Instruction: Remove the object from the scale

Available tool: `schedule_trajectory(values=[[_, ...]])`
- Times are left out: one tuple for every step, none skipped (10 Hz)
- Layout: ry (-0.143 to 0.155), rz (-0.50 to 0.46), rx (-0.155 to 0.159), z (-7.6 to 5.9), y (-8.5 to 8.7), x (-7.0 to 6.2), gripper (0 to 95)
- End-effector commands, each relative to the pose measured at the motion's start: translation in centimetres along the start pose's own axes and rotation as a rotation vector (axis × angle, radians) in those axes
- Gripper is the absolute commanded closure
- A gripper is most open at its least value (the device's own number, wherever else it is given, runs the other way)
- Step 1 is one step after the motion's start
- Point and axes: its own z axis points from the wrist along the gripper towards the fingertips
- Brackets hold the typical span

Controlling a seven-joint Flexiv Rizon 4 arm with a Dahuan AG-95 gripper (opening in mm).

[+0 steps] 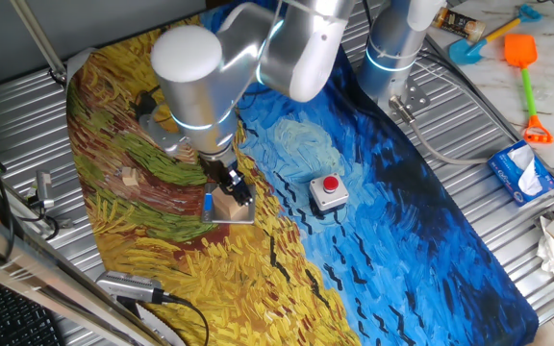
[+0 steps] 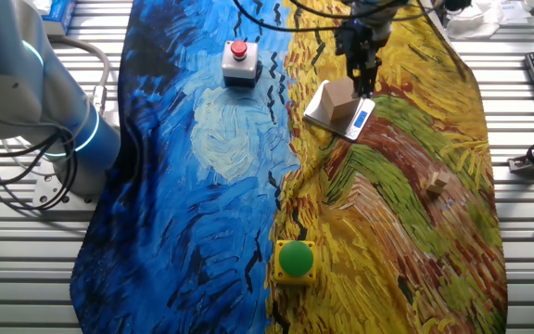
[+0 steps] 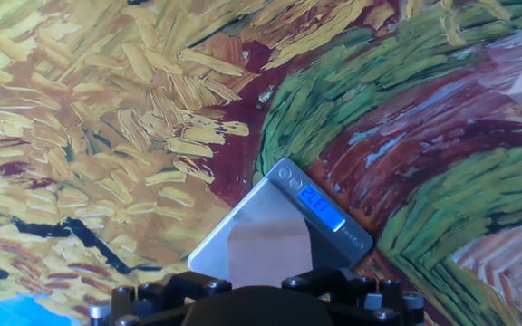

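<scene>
The object, a light tan wooden block (image 1: 232, 206), sits on the scale (image 1: 241, 218), a thin grey square plate with a blue mark on its edge. My gripper (image 1: 231, 185) is directly over the block, its dark fingers above the block's top and spread about as wide as the block. The jaws look open above it, and the block rests on the plate. In the other fixed view the gripper (image 2: 365, 82) stands at the block (image 2: 338, 102) on the scale (image 2: 315, 117). The hand view shows the block (image 3: 266, 255) on the scale (image 3: 270, 204) with its lit blue display; the fingertips are hidden.
A grey box with a red button (image 1: 328, 192) stands right of the scale. A much smaller tan wooden piece (image 1: 128, 176) lies to the left. A yellow box with a green button (image 2: 295, 260) sits near the cloth's edge. Cables and tools lie on the metal table around the painted cloth.
</scene>
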Motion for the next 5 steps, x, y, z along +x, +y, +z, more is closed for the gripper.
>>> schedule_trajectory(values=[[-0.005, -0.003, 0.000, 0.6, -0.1, 0.2, 0.0], [-0.009, -0.005, 0.001, 1.2, -0.1, 0.2, 0.0], [-0.013, -0.006, 0.002, 1.7, -0.1, 0.2, 0.0], [-0.017, -0.008, 0.004, 2.1, -0.1, 0.2, 0.0], [-0.019, -0.012, 0.005, 2.4, -0.2, 0.2, 0.0]])
